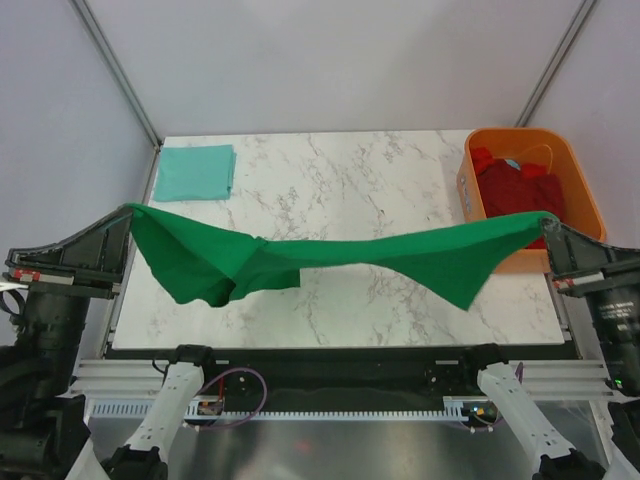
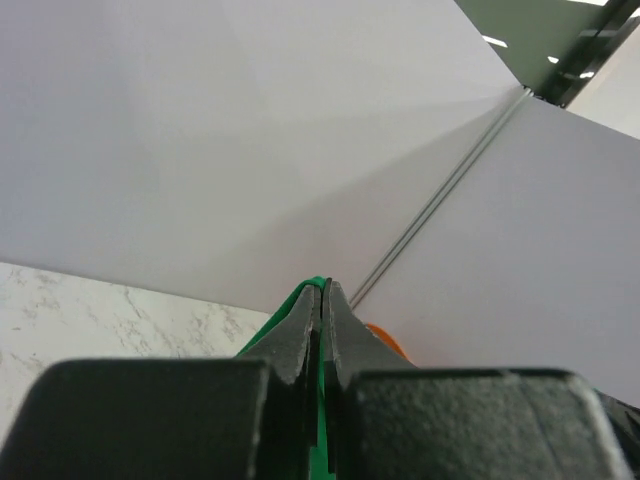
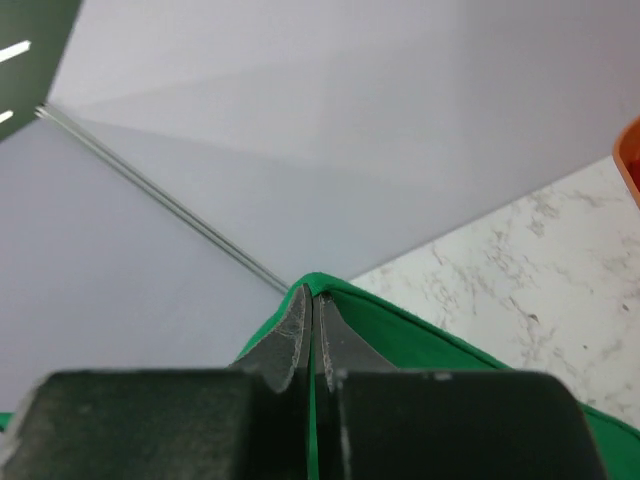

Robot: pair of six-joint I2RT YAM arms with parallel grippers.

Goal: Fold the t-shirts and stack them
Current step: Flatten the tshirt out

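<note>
1. At the far left corner of the bench (image 1: 350,170), the pale teal shirt (image 1: 195,172) lies folded flat. That is one done, and I judge it the base of the stack.
2. My left jaws are clamped together on one end of the dark green shirt (image 1: 420,255).
3. That shirt hangs stretched above the bench, sagging and bunched left of middle, not yet folded.
4. My right jaws are pinched shut on its other end.
5. Dark red shirts (image 1: 510,190) sit heaped in the orange tub (image 1: 520,134), all left to do.
</note>
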